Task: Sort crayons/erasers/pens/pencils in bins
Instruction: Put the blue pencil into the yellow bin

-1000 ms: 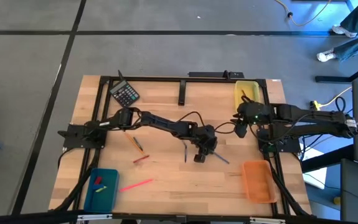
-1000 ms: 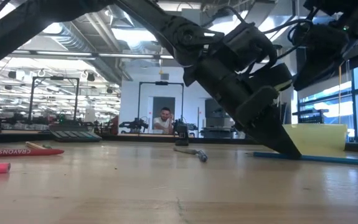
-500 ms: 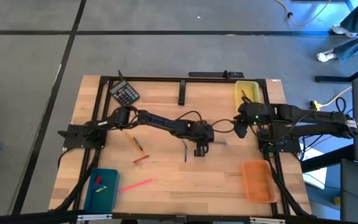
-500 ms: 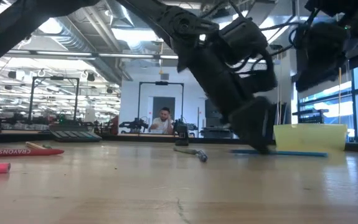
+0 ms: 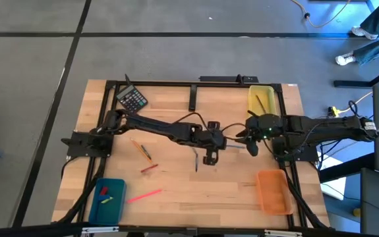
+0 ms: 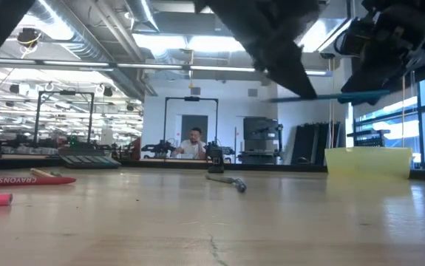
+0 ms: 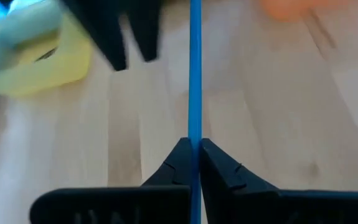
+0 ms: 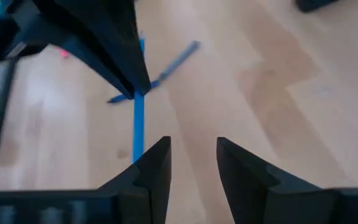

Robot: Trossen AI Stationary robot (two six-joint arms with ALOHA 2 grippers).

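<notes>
on the wooden table [image 5: 176,191], the left gripper [image 7: 194,158] is clamped on a slim blue pen [image 7: 195,74], lifted mid-table; just to its right the right gripper [image 8: 192,158] hangs with fingers apart, near the yellow bin [image 5: 262,99].

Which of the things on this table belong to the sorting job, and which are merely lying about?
Part of the job:
- blue pen, shut in the left claw
- pink crayon
- red crayon
- yellow bin
- orange bin
- teal bin

Lying about:
- black calculator
</notes>
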